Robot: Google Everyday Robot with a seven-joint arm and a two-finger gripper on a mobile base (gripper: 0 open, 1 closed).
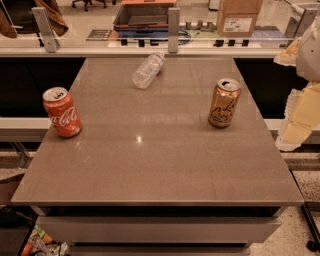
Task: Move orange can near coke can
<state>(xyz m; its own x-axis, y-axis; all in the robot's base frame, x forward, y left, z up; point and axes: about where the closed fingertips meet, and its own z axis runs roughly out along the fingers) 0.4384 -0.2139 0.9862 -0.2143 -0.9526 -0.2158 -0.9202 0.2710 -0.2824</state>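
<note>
and here we are at the counter (150, 170), a broad grey-brown slab with a soft shine on top. the orange can (224, 103) stands upright on the right side, about midway between the near and far edges, with its silver top up and its cursive lettering facing us. over on the left, just inside the left edge, the coke can (62, 112) stands as well, white script showing on the red. the two cans are well apart, with a wide stretch of counter between them.

at the far middle a clear plastic bottle (148, 70) lies on its side, cap end pointing far and right. it is apart from both cans.

now the gripper (300, 117): a pale cream shape at the right border of the view, just off the counter's right edge. it sits to the right of the orange can and is not touching it. apart or together? apart, though it is partly cut off by the border.

beyond the far edge runs a pale rail with upright posts. past that there is a cardboard box (239, 17) on the far right and a grey tray (142, 15) in the far middle.
</note>
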